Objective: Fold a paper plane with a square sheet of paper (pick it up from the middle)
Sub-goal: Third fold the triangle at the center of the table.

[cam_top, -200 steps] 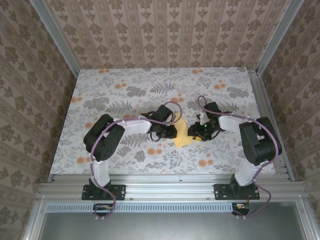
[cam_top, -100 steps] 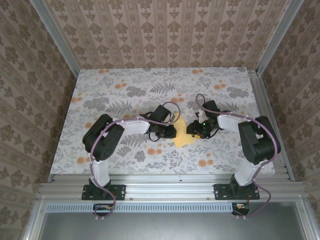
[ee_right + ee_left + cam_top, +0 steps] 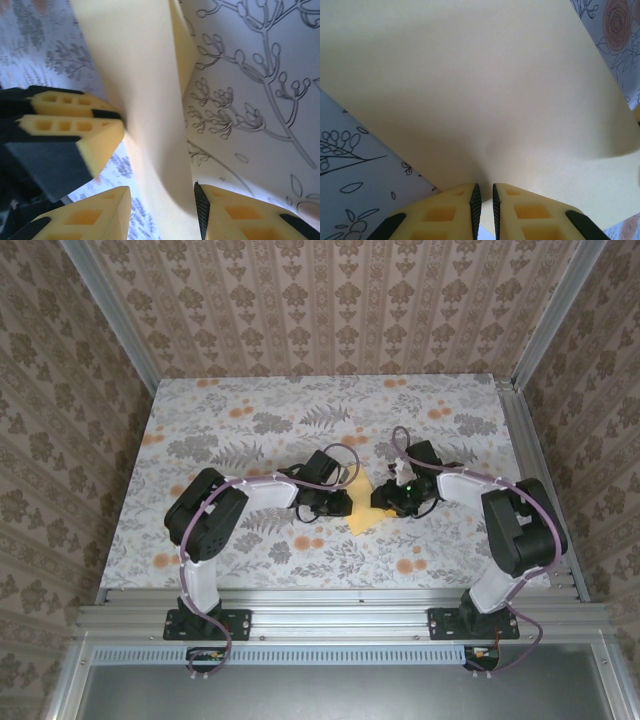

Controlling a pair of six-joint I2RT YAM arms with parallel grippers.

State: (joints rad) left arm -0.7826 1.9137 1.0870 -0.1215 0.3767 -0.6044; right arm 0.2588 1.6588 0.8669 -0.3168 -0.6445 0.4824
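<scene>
The square sheet of paper (image 3: 364, 517) is pale yellow and sits bent and partly lifted off the floral table between the two grippers. My left gripper (image 3: 346, 503) is shut on its near edge, and the sheet (image 3: 470, 90) fans out from between the left gripper (image 3: 484, 189) jaws. In the right wrist view the sheet (image 3: 145, 75) runs as a curved strip between the jaws of my right gripper (image 3: 161, 195), which stand open around it. The left gripper's fingers (image 3: 75, 125) press on the sheet from the left. A paper plane is out of view.
The flower-print table (image 3: 250, 430) spreads behind and to both sides. Patterned walls and aluminium posts (image 3: 120, 320) close it in. A metal rail (image 3: 330, 615) with both arm bases runs along the near edge.
My right gripper has shifted slightly left onto the sheet and its jaws have narrowed a little. The left gripper has kept its grip and place.
</scene>
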